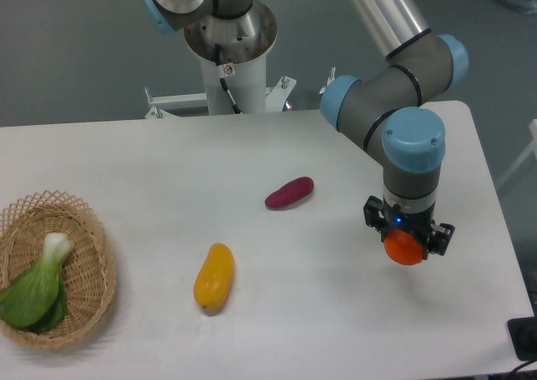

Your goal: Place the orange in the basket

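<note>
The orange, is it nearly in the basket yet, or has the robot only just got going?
Early on. The orange sits between the fingers of the tool at the table's right side, apparently gripped. It is lifted off the table. Left to do: carry it across to the basket at far left, which holds only a leafy green.

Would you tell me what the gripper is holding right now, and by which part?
The gripper holds the orange, its jaws closed on the fruit's upper sides.

White table [277, 313] bears basket [88, 267], mango [214, 277], sweet potato [289, 193].
</note>
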Motion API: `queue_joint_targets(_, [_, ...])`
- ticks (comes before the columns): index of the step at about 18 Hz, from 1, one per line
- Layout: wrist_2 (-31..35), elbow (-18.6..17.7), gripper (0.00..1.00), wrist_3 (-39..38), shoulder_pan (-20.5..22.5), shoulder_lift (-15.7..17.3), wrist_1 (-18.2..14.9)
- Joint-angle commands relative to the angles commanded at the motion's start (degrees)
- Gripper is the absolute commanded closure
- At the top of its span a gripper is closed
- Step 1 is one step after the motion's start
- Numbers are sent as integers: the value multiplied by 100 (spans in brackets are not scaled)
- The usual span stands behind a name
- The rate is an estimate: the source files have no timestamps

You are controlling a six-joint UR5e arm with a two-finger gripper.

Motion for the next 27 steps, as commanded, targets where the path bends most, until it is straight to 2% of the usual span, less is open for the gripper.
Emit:
queue_joint_targets(5, [-26, -27, 31, -149, -114, 0, 35])
queue_joint_targets(10, [-35, -62, 32, -1124, -544, -35, 71])
queue_joint_targets(15, [-62, -62, 33, -1608, -1071, -35, 123])
queue_joint_targets(20, [-70, -45, 34, -2758, -1651, -132, 668])
queue_joint_targets(23, [-70, 43, 34, -3233, -2020, -97, 677])
queue_joint_targets(27, [-70, 52, 33, -3453, -2460, -62, 677])
